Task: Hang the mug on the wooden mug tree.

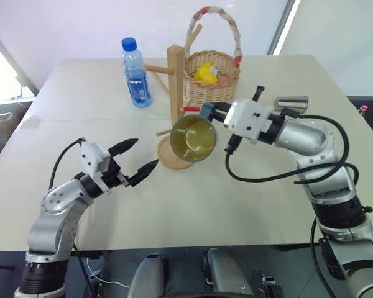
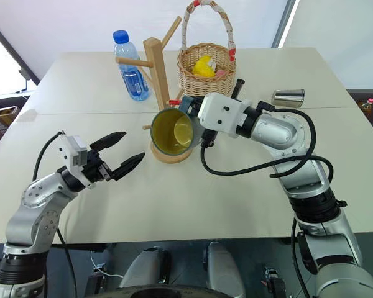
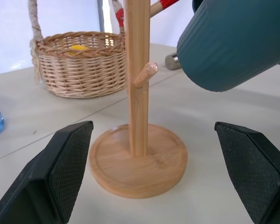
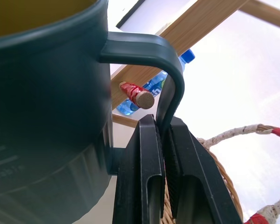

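Right gripper (image 4: 162,140): clamped shut on the loop handle of the mug (image 1: 193,138), fingers pinching the handle's upright bar from both sides.
Left gripper (image 1: 140,156): spread wide, holding nothing, hovering above the table (image 1: 248,198) on the near left of the tree's base.
Mug orientation: tilted partway, long axis slanting, mouth facing up toward the head camera, yellow-green inside in plain sight, handle on the far side toward the tree.
Mug place: lifted off the table, just in front of the wooden mug tree (image 1: 174,81), over its round base; red-tipped peg (image 4: 136,94) close beside the handle loop, not through it.
Mug surface: dark teal, smooth, faint vertical ribbing along the wall.
Tree build: light wood, straight post, flat disc base with raised rim, angled pegs.
Behind the tree: woven wicker basket (image 1: 214,84) with a wrapped hoop handle, clear water bottle (image 1: 135,73) with blue cap, shiny metal can (image 1: 291,102) lying on its side.
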Robot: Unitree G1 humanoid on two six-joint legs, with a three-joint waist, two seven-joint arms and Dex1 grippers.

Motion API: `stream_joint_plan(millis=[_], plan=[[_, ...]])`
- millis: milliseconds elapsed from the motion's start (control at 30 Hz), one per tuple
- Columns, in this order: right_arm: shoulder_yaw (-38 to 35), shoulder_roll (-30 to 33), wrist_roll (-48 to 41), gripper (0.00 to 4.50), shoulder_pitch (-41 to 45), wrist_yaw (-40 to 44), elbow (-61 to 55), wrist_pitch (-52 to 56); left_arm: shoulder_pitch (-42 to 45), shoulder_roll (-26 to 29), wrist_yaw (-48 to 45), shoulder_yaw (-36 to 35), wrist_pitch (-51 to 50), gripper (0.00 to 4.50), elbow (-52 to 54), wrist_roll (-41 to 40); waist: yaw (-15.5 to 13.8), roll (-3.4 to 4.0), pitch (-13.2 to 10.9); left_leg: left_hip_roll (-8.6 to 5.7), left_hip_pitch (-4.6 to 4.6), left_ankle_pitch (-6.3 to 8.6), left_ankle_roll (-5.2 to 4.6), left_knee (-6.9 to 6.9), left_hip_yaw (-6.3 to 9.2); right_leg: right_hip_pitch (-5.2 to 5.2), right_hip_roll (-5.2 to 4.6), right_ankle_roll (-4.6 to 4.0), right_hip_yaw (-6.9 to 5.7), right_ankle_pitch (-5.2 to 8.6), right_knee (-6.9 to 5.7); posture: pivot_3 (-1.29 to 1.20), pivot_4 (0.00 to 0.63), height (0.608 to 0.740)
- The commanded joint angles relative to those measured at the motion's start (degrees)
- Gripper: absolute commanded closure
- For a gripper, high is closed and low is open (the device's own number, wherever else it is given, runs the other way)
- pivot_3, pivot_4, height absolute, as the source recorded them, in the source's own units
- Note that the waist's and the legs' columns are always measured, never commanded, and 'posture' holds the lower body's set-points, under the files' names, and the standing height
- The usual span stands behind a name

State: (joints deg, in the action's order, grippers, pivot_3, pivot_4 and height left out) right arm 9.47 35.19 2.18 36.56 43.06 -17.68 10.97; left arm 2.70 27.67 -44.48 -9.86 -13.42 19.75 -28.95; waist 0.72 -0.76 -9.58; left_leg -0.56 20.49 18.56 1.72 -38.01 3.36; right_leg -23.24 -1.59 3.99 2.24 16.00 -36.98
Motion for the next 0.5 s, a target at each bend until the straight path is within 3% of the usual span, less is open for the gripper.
stream_joint_plan(millis=[33, 500], plan=[[-0.27, -0.12, 0.56, 4.47, 2.57, -0.02, -0.34, -0.22, -0.4, 0.93, -0.12, -1.54, -0.32, 0.0, 4.2, -2.78, 0.02, 0.0, 0.0, 0.0, 0.0, 0.0, 0.0, 0.0, 0.0, -0.01, 0.0, 0.0, 0.0, 0.0, 0.0, 0.0, 0.15, 0.74], [2.66, -1.86, 4.53, 4.47, 5.88, -0.55, 4.82, -0.26, 0.82, 2.77, -0.29, -1.85, -3.57, 0.0, 6.71, -7.76, 0.07, 0.01, 0.0, 0.0, 0.0, 0.0, 0.0, 0.01, 0.0, -0.01, 0.0, -0.01, 0.0, 0.0, 0.0, 0.0, 0.15, 0.74]])
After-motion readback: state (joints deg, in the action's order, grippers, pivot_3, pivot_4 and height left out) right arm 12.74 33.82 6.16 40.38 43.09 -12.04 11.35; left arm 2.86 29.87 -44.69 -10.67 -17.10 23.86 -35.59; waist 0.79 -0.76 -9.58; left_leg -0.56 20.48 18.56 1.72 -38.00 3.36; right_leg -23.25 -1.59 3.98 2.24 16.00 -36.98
